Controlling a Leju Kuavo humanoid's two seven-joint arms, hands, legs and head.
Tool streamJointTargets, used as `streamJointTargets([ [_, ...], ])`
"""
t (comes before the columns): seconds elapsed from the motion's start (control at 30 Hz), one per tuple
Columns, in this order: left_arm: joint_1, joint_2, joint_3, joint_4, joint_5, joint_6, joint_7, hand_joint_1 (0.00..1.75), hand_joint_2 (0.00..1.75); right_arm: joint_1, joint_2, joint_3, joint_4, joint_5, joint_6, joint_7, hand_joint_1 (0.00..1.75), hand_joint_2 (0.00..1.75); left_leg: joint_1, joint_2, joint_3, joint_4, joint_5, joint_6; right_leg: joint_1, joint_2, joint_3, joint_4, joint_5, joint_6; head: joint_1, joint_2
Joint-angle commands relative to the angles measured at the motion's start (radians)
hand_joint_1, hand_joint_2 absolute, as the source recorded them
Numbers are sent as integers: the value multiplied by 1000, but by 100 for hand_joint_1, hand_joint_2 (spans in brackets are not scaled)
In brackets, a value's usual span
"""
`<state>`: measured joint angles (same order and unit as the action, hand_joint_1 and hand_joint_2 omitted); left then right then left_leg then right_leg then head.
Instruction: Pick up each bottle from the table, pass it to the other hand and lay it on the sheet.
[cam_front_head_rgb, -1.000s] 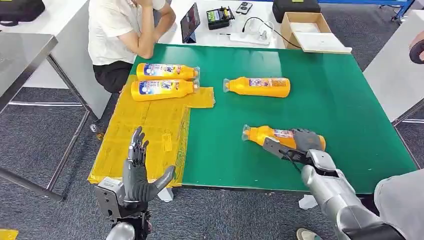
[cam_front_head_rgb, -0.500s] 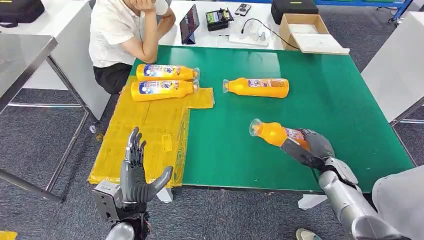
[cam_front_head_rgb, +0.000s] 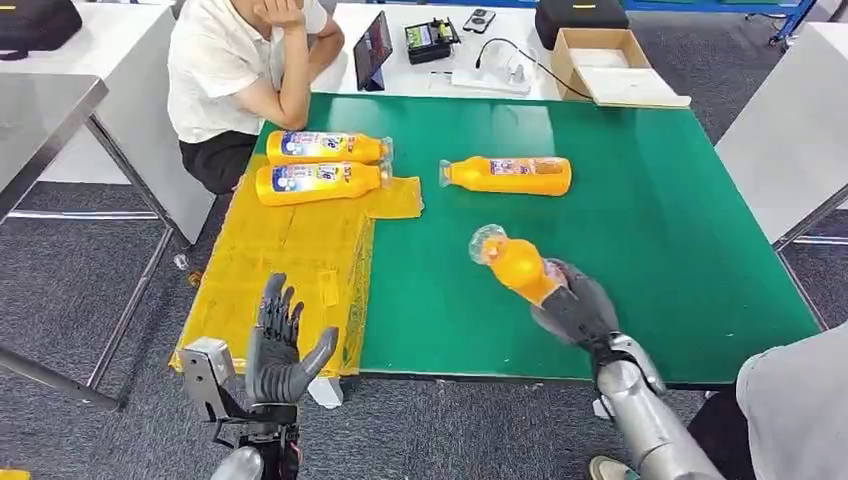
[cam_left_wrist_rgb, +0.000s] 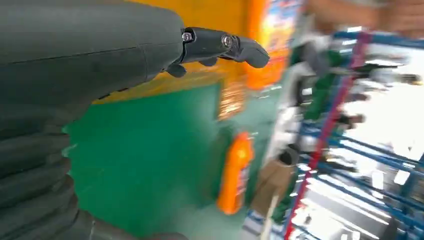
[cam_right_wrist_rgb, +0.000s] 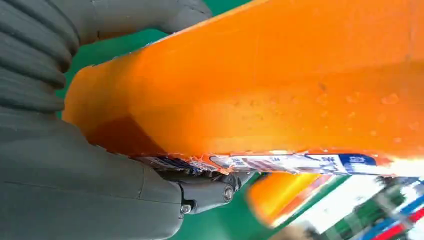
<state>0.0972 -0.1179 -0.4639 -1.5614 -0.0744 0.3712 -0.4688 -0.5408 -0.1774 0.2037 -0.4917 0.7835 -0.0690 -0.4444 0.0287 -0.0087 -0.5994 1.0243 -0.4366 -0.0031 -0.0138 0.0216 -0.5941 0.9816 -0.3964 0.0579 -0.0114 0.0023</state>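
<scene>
While the right robot hand (cam_front_head_rgb: 575, 308) is wrapping its fingers round the lower body of an orange bottle (cam_front_head_rgb: 515, 265), its neck lifted off the green bench (cam_front_head_rgb: 650, 200) with its cap pointing far-left, the left robot hand (cam_front_head_rgb: 275, 350) is waiting spread near the yellow sheet (cam_front_head_rgb: 290, 250). The bottle is looking rigid, smooth and probably slippery; mid-body seems safest. Two bottles (cam_front_head_rgb: 320, 163) are lying on the sheet.

We saw the head view evenly and brightly lit, with a pale sheen on the green matte table top (cam_front_head_rgb: 640, 150) near its far edge and only soft shadows. The left wrist view was smeared by motion blur, its far background washed out white. The right wrist view was close and soft.
</scene>
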Motion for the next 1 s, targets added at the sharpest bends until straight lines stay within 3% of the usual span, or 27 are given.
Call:
streamJointTargets([
  [0.03,-55,58,-148,189,318,-150,162,0,175,123,179,294,-536,-268,20,68,175,175,-1,5,-9,-1,2,1,-1,3,-9,2,0,-2,-1,0],
  [0.1,-68,58,-170,196,280,-154,160,0,175,116,217,320,-501,-286,24,59,175,175,0,3,-16,-1,4,0,-1,2,-15,2,1,-1,-1,0],
  [0.4,-89,24,-163,230,222,-135,163,0,175,109,248,385,-409,-344,5,34,175,175,0,-1,-20,-1,5,-1,0,-2,-17,2,0,-1,-1,0],
  [0.63,-98,-2,-150,209,203,-112,140,0,175,144,300,428,-360,-356,6,9,175,175,-1,-1,-16,-3,3,1,0,-5,-13,1,-2,-3,0,0],
  [1.0,-92,-21,-112,193,257,-93,119,0,175,156,300,466,-377,-329,-13,0,175,175,0,-2,-21,-1,4,0,0,-4,-18,1,-1,-1,0,0],
])
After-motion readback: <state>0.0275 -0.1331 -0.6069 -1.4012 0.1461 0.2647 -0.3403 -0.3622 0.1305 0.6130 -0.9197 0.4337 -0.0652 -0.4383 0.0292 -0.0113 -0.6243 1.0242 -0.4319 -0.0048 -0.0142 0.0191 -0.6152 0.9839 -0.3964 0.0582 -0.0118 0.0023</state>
